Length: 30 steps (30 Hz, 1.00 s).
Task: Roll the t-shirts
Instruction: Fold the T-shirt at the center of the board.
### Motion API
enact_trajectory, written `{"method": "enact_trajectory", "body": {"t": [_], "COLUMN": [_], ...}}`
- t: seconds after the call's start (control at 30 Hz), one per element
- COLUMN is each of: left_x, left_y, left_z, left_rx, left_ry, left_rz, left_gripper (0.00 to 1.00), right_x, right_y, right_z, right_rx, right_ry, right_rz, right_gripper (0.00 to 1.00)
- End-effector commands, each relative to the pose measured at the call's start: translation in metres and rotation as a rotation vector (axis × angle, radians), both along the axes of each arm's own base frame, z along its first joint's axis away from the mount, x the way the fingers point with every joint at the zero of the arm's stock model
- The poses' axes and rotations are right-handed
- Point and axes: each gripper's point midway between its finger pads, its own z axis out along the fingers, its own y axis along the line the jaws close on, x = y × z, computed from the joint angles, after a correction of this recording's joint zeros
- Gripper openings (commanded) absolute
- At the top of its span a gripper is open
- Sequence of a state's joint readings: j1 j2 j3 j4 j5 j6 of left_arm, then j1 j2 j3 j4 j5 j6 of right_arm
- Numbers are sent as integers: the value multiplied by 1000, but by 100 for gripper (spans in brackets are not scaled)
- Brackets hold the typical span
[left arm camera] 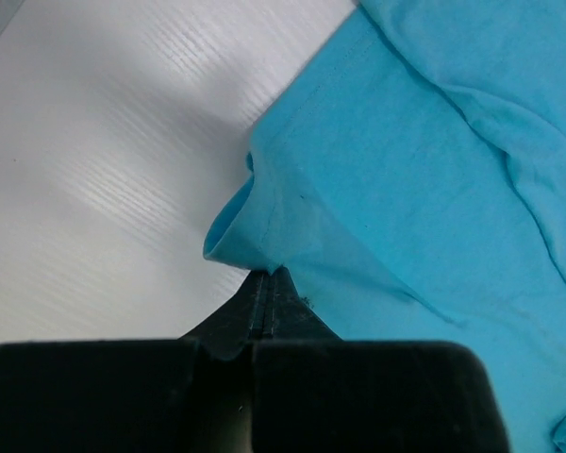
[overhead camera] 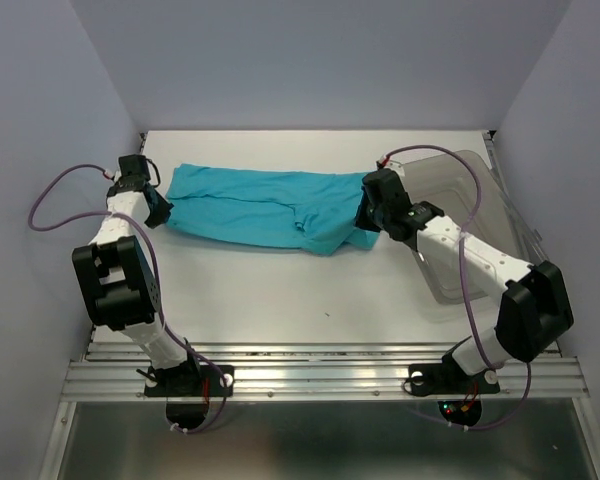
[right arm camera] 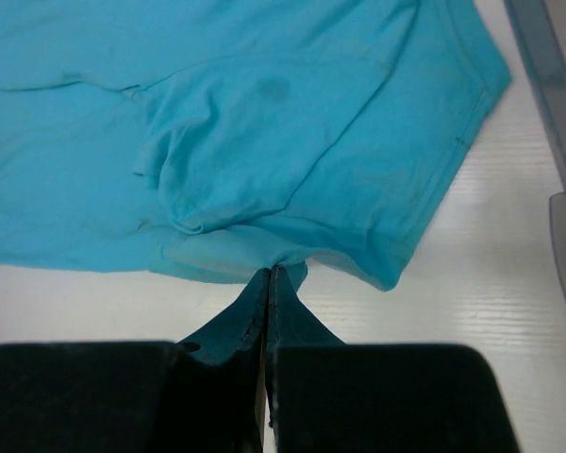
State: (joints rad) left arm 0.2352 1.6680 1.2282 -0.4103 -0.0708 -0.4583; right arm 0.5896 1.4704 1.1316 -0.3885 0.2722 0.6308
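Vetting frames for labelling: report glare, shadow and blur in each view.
Top external: even light, sharp, barely any shadow. Left wrist: glare streaks on the table, t-shirt sharp, left gripper dark. Right wrist: small glint on the bin.

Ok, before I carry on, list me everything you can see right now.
t-shirt: one, teal, lying rumpled lengthwise across the far half of the table
bin: one, clear grey, right side of the table, by the t-shirt's right end
table: one, white, under everything
rail: one, silver, near edge, carrying both arm bases
cables: two, purple, one along each arm
left gripper: one, black, shut on the t-shirt's left end
right gripper: one, black, shut on the t-shirt's right end
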Motion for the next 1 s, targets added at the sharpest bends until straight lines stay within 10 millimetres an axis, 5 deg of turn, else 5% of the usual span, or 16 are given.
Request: {"method": "enact_trajectory", "body": {"t": [0.0, 0.37, 0.97], "left_x": [17, 36, 79], "left_y": [1, 2, 13], "left_z": [9, -1, -27], "left_rx": [-5, -27, -30], "left_ry": [-24, -10, 33], "left_rz": [-7, -15, -13], "left_gripper": [0, 0, 0], "right_x": [29, 80, 143], "right_y": [-7, -6, -21], "right_z": [23, 40, 20], "right_rx": [-44, -62, -119], "right_ry": [-66, -106, -93], "right_rz": [-12, -14, -28], "right_gripper": [1, 1, 1]}}
